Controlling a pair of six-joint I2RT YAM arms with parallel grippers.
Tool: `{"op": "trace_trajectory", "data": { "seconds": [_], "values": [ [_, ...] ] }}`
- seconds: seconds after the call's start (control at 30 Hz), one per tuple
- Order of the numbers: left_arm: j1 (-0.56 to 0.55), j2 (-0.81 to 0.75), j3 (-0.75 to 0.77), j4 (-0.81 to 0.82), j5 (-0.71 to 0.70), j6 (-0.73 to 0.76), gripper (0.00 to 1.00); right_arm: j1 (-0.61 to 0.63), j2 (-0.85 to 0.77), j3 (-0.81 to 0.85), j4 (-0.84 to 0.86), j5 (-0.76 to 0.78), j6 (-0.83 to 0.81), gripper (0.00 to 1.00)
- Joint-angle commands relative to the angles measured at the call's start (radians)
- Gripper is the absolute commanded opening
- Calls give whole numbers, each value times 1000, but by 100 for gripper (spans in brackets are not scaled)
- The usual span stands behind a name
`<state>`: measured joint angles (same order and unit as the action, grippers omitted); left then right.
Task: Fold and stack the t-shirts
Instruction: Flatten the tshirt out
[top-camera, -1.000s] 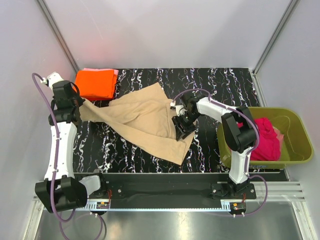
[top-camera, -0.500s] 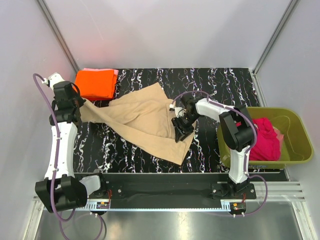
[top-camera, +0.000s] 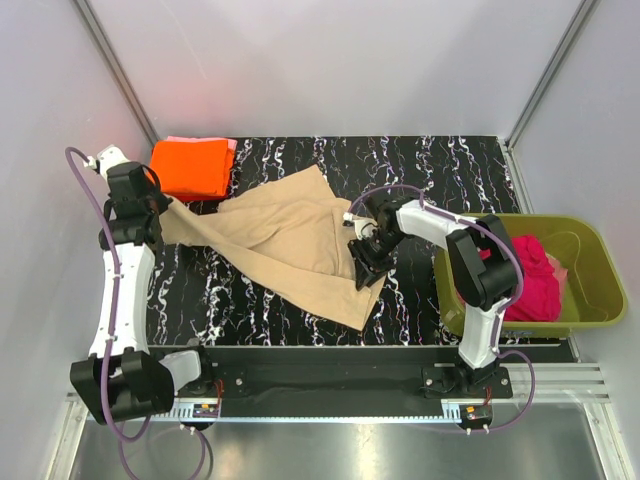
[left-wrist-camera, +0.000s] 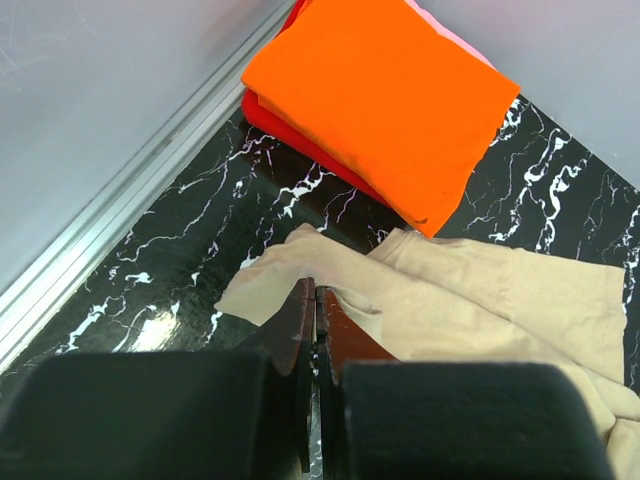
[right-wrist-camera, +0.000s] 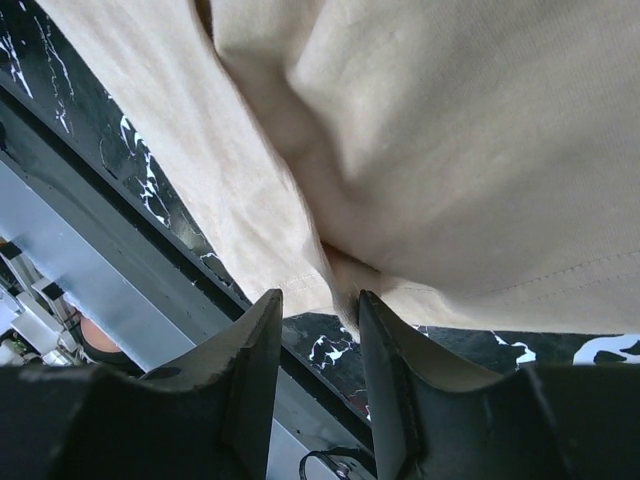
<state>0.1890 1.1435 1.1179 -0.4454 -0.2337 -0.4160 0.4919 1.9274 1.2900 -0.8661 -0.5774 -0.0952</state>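
Observation:
The tan-beige t-shirt (top-camera: 285, 240) lies spread out on the black marbled table. My left gripper (top-camera: 163, 207) is shut on its left corner (left-wrist-camera: 300, 275). My right gripper (top-camera: 366, 264) sits at the shirt's right edge with its jaws apart. In the right wrist view a fold of the tan cloth (right-wrist-camera: 420, 150) hangs at the inner face of the right finger (right-wrist-camera: 392, 380). The orange t-shirt (top-camera: 190, 167) lies folded at the back left on the pale pink one (top-camera: 233, 146). The magenta-red t-shirt (top-camera: 530, 278) lies crumpled in the tub.
The olive-green tub (top-camera: 596, 262) stands on the table's right end, by the right arm. A metal rail (left-wrist-camera: 130, 215) and the grey wall run close along the left of the left gripper. The table's front edge (right-wrist-camera: 130, 270) is just beyond the right gripper.
My right gripper has shifted slightly right and toward the near edge along the tan shirt's right side. The left arm and the shirt's left corner have not moved.

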Motion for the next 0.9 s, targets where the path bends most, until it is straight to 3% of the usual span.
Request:
{"op": "trace_trajectory", "data": {
  "seconds": [0.0,0.3,0.73,0.87],
  "values": [
    [4,5,-1,71,27,-12,0,7,-56,0,-8,-10,5,43],
    [4,10,-9,74,33,-12,0,8,-38,-6,-2,24,18,36],
    [4,19,-17,83,57,-17,0,8,-27,-17,-4,41,26,33],
    [4,18,-23,85,59,-18,0,8,-21,-18,1,37,25,37]
  ]
}}
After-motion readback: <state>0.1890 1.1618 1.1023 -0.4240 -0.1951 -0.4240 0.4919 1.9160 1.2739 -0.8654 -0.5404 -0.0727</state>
